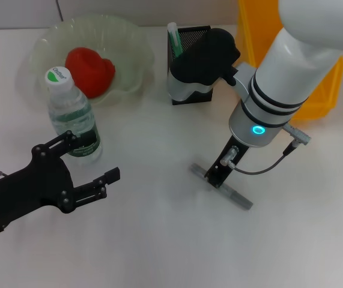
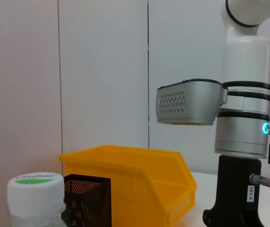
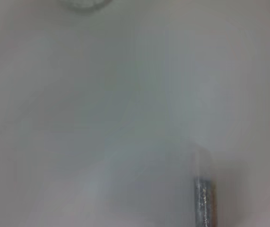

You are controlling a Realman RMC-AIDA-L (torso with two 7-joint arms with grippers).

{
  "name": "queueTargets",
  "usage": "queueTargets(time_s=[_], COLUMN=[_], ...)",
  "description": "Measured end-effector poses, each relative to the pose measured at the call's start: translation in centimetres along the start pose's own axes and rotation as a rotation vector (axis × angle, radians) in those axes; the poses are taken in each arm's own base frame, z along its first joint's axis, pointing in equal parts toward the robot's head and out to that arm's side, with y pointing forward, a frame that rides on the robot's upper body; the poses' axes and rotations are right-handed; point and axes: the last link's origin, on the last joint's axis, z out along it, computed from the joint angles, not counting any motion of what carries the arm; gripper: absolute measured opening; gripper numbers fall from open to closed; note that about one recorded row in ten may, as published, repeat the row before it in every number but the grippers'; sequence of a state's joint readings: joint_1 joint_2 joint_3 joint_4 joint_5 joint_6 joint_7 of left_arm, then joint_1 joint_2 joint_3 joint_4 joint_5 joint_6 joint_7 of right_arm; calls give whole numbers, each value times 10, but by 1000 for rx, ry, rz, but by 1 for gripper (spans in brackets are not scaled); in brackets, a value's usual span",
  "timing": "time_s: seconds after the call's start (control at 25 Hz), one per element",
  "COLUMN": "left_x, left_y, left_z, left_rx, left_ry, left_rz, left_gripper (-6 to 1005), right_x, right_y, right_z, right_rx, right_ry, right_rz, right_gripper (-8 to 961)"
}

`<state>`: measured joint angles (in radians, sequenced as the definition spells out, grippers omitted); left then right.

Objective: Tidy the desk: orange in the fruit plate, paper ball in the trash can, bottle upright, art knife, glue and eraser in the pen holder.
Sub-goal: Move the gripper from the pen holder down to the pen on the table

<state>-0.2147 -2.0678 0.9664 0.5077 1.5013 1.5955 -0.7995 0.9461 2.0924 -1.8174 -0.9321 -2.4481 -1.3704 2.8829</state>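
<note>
Right claw clamps the glue mid-desk; left claw gapes beside the bottle.

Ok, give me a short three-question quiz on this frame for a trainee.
1. True or false: the orange lies on the desk, outside the fruit plate.
2. Which item is the right end effector down over? A) eraser B) glue C) paper ball
3. Fill in: the bottle stands ___ on the desk.

Key: 1 false, it is in the plate; 2 B; 3 upright.
</note>
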Motion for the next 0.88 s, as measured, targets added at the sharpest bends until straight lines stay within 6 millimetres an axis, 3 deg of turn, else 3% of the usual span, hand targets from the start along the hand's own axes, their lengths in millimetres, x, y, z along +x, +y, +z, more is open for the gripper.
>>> queueTargets(time_s=[0.2,0.52,0.72,0.88], left_x=[2,2,4,4], left_y=[-1,-1,-3,-2], left_z=[0,0,2,4], left_rx=[-1,-1,-5,-12], left_ry=[5,7,10,9], left_rz=[6,5,9,9], left_gripper=[813,813,813,813], right_x=[-1,2,2,0], right_y=[3,-11,0,8], right_z=[-10,-28,-23,-15], right_rx=[-6,3,5,-4], right_ry=[-42,-87,-72,-56], right_rz=[-11,43,-5,-25], right_gripper=[103,62,111,233])
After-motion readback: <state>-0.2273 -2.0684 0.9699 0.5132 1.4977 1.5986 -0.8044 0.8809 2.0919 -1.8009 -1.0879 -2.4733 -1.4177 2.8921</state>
